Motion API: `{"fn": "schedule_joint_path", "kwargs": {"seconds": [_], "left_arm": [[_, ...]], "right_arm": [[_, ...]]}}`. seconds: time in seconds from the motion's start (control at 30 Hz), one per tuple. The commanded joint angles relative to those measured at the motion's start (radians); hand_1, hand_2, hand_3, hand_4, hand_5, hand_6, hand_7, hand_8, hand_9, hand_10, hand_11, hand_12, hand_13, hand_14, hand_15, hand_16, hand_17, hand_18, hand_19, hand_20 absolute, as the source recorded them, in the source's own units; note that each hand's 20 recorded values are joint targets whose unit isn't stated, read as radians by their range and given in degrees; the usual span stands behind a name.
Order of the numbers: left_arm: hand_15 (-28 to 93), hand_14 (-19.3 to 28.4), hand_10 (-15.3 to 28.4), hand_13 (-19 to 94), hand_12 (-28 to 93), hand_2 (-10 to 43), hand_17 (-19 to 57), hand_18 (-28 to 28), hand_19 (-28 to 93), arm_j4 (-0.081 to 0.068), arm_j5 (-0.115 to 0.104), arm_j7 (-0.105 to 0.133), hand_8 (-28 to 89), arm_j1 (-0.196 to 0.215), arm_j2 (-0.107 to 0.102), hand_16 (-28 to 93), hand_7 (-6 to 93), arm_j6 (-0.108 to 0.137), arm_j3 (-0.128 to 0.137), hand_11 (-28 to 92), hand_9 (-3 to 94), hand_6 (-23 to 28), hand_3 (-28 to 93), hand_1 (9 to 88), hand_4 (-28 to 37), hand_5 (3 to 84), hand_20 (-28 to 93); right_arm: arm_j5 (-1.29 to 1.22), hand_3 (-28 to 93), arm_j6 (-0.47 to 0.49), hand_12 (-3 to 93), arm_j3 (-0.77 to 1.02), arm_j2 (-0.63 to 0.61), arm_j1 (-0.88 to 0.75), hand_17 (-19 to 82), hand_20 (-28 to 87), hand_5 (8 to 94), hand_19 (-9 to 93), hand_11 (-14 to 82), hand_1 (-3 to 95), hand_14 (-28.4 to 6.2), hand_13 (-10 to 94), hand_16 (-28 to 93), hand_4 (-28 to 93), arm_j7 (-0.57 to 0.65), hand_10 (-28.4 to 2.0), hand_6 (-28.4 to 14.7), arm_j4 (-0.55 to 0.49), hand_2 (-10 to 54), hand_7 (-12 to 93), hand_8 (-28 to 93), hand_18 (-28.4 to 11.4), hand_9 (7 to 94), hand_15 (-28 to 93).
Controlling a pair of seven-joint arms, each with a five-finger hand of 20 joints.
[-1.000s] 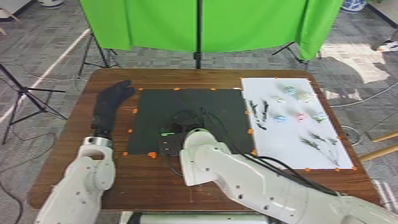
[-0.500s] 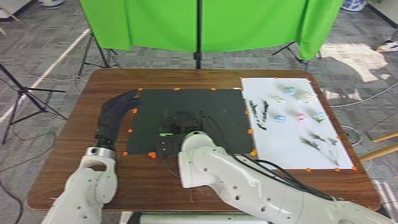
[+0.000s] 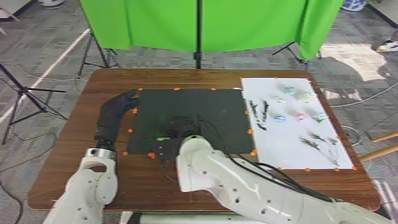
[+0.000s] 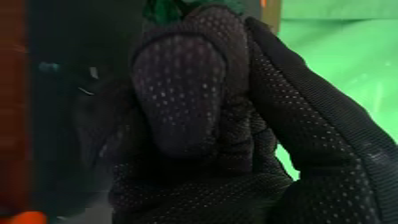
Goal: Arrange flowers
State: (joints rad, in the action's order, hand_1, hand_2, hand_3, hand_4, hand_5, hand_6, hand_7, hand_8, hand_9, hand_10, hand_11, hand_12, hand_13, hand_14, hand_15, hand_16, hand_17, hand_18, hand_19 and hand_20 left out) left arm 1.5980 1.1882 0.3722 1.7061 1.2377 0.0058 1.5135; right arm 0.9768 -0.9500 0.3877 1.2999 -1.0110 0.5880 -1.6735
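The right hand [image 3: 182,125] has drawn back a little toward the robot's side, low over the black mat [image 3: 215,100], and the left hand [image 3: 114,111] has eased back too, its straight, loose fingers now reaching the mat's left edge and apparently holding nothing. In the right wrist view, the right hand's fingers [image 4: 182,90] are curled almost fully closed against one another, and a green leafy piece [image 4: 164,11] sticks out just past their tips, partly hidden behind them; it looks pinched there, though the grip itself is covered. The other pieces lie to the right of those fingers, well apart from them, on the white sheet [image 3: 271,155] over the tabletop [image 3: 160,187]: dark sprigs [image 3: 264,114] nearest, then a blue flower head [image 3: 280,118] and a pink flower head [image 3: 300,117], with feathery sprigs [image 3: 313,143] closer to the robot. For the arrangement, this small retreat is probably the right hand settling its piece over the mat, rather than fetching another. The next move likely calls for lowering it gently and loosening the fingers straight, since leaves could snag on the glove and drag askew.
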Motion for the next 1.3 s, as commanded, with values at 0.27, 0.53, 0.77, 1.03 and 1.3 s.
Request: {"fn": "schedule_joint_path", "kwargs": {"seconds": [0.27,0.53,0.77,1.03,1.3], "left_arm": [[22,18.4,14.9,37,12,11.4,8.9,13.7,17,-0.024,-0.002,0.013,-6,0.020,0.029,-2,12.1,0.005,-0.011,23,48.0,6.5,65,28.5,-23.5,48.8,18],[22,18.5,15.0,37,12,8.9,8.9,13.7,17,-0.016,-0.001,0.009,-6,0.028,0.032,-2,12.0,0.009,-0.005,23,48.0,6.7,64,28.3,-22.1,48.7,18],[22,18.6,15.1,37,12,7.4,8.8,13.7,17,-0.013,-0.003,0.013,-6,0.034,0.032,-2,12.0,0.011,-0.001,23,47.9,6.7,64,28.4,-21.2,48.5,18],[22,18.6,15.1,37,12,6.1,8.7,13.8,16,-0.014,-0.002,0.014,-6,0.029,0.032,-2,11.9,0.007,-0.003,22,47.8,6.7,64,28.2,-20.5,48.5,18],[22,18.7,15.1,37,12,5.7,8.7,13.9,16,0.000,-0.007,0.011,-6,0.064,0.035,-2,11.9,0.022,0.014,23,47.8,6.7,63,28.1,-20.4,48.5,18]], "right_arm": [[0.007,54,0.052,32.0,-0.005,-0.006,-0.022,71,54,55.7,69,13.7,63.1,-1.2,94,23,-6,0.029,-10.0,-2.8,-0.012,-8.3,55,20,-5.4,90.4,46],[0.069,58,0.050,32.7,0.003,-0.011,-0.028,70,53,57.0,69,9.4,58.3,-1.0,94,24,-6,0.068,-10.0,-2.4,0.005,-9.5,49,19,-5.2,89.0,43],[0.075,59,0.067,32.3,0.000,-0.021,-0.026,69,52,56.9,70,9.6,56.3,-0.8,94,24,-6,0.088,-10.2,-2.2,0.001,-9.5,46,18,-5.0,87.9,41],[0.046,58,0.067,28.4,0.004,-0.023,-0.031,69,50,58.3,70,9.2,54.9,-1.1,94,25,-7,0.077,-11.3,-3.5,-0.005,-9.5,36,17,-4.9,84.9,38],[0.064,58,0.087,27.0,0.034,-0.037,-0.029,68,50,58.1,69,11.0,53.7,-1.2,94,26,-7,0.038,-11.5,-3.0,-0.026,-9.5,36,18,-4.8,83.7,37]]}}
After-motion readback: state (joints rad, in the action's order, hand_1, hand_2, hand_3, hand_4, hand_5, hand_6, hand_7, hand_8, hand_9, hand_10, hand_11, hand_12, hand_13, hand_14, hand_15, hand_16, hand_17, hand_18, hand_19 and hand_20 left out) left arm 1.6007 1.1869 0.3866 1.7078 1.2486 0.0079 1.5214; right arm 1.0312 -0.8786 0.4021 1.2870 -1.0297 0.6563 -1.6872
